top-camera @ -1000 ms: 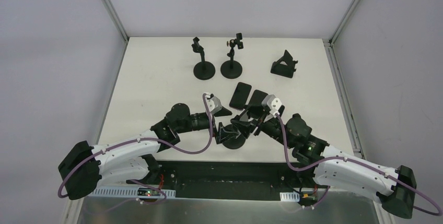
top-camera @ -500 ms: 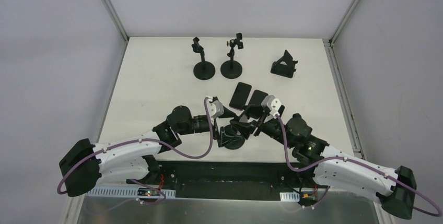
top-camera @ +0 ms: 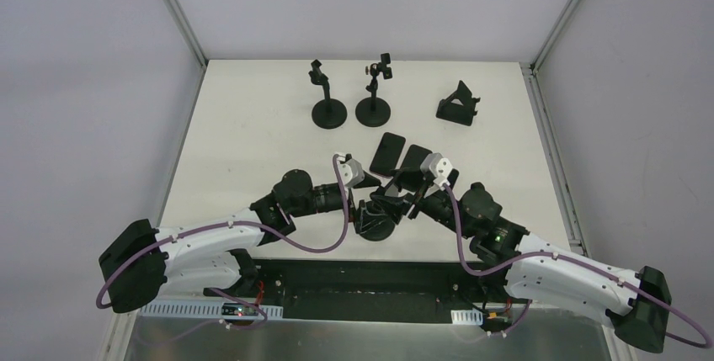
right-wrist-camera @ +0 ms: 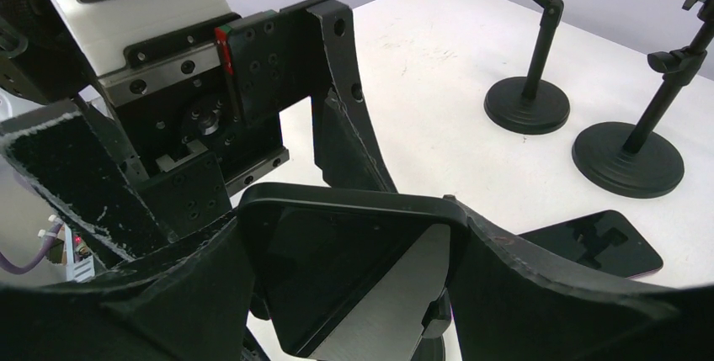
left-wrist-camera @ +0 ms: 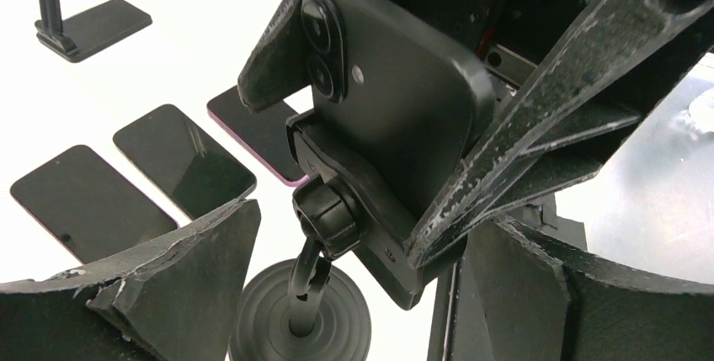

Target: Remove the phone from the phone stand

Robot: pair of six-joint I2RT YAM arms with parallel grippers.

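A black phone sits clamped in a black phone stand with a round base near the table's front middle. My right gripper is shut on the phone, one finger on each long edge. In the left wrist view the phone's back with its two camera lenses faces me above the stand's ball joint and base. My left gripper is open, straddling the stand's stem with a gap on both sides. The clamp's front is hidden behind the phone.
Three dark phones lie flat on the table behind the stand. Two empty pole stands and a folding stand are at the back. The table's near edge runs just below the stand.
My left gripper has slid right, up to the stand, and now straddles its stem; its jaws have narrowed slightly. The right gripper and the phone have not moved.
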